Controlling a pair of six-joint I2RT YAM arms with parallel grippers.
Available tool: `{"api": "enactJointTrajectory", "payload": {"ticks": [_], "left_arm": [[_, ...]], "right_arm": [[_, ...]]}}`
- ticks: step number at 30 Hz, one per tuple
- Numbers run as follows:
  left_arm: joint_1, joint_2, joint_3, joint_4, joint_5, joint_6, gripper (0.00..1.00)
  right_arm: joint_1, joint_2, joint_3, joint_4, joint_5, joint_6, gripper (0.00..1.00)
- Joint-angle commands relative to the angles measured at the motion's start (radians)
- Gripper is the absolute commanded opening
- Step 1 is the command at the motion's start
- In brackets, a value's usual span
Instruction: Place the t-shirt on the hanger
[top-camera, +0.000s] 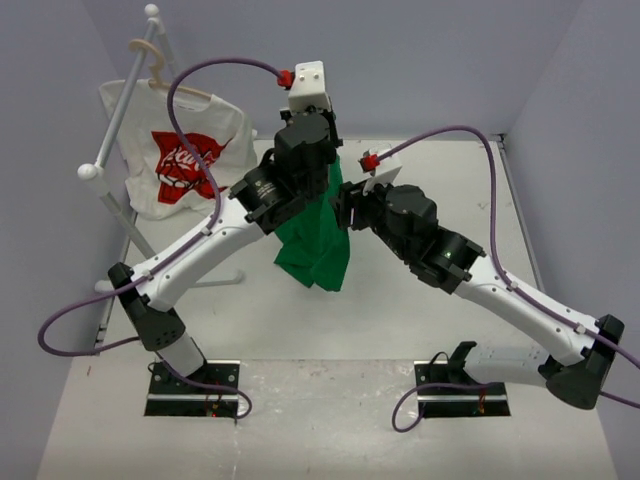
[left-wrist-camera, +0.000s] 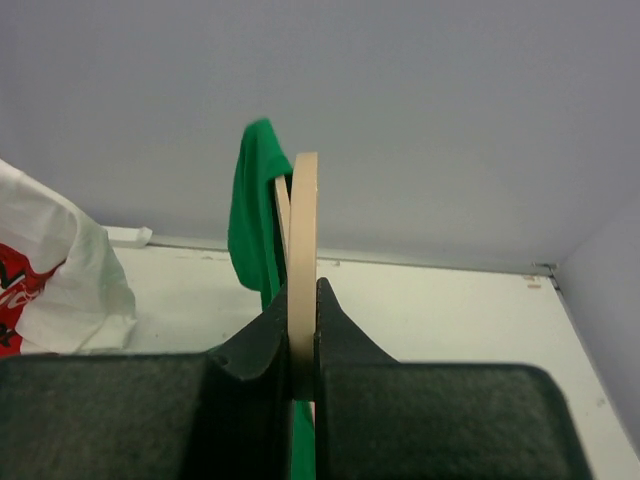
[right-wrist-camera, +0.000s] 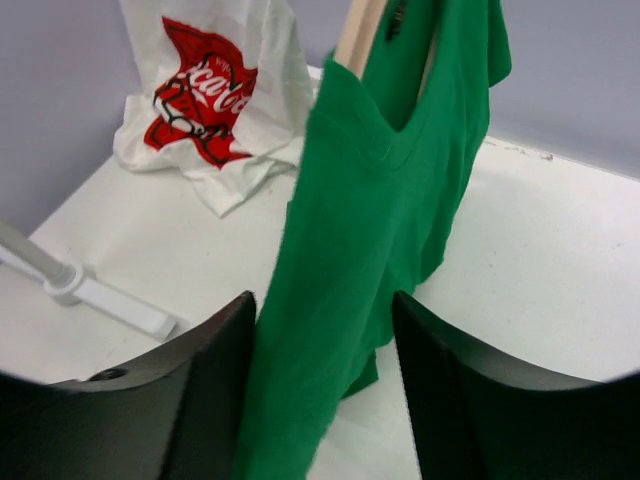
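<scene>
The green t-shirt (top-camera: 315, 245) hangs in a bunched fold above the table between my two arms. In the left wrist view the pale beige hanger (left-wrist-camera: 303, 250) stands edge-on, and my left gripper (left-wrist-camera: 303, 300) is shut on it, with the t-shirt (left-wrist-camera: 255, 210) draped over its far end. From the right wrist view the t-shirt (right-wrist-camera: 380, 200) hangs off the hanger (right-wrist-camera: 358, 35) with its neckline facing me. My right gripper (right-wrist-camera: 325, 300) is open around the hanging cloth. Its left finger (right-wrist-camera: 215, 360) touches the cloth, and a gap shows at the right finger.
A white t-shirt with a red logo (top-camera: 185, 160) hangs on another beige hanger (top-camera: 150, 55) from a white rack (top-camera: 120, 110) at the far left. The rack's foot (right-wrist-camera: 100, 295) lies on the table. Grey walls close in the back and both sides.
</scene>
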Motion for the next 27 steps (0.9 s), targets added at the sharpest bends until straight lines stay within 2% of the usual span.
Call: {"api": "enactJointTrajectory", "payload": {"ticks": [1, 4, 8, 17, 27], "left_arm": [[0.065, -0.127, -0.062, 0.049, 0.111, -0.103, 0.00], [0.088, -0.149, -0.119, 0.059, 0.121, -0.117, 0.00], [0.089, -0.166, -0.172, 0.072, 0.103, -0.162, 0.00], [0.089, -0.147, -0.142, 0.005, 0.075, -0.194, 0.00], [0.089, -0.140, -0.166, -0.001, 0.051, -0.250, 0.00]], "right_arm": [[-0.018, -0.158, -0.128, 0.153, -0.007, 0.069, 0.62], [-0.018, -0.194, -0.174, 0.195, -0.028, 0.085, 0.63], [-0.017, -0.120, -0.094, 0.144, -0.011, 0.056, 0.63], [-0.016, 0.013, 0.042, 0.117, -0.065, 0.009, 0.62], [-0.016, 0.068, 0.022, 0.178, -0.108, 0.086, 0.60]]}}
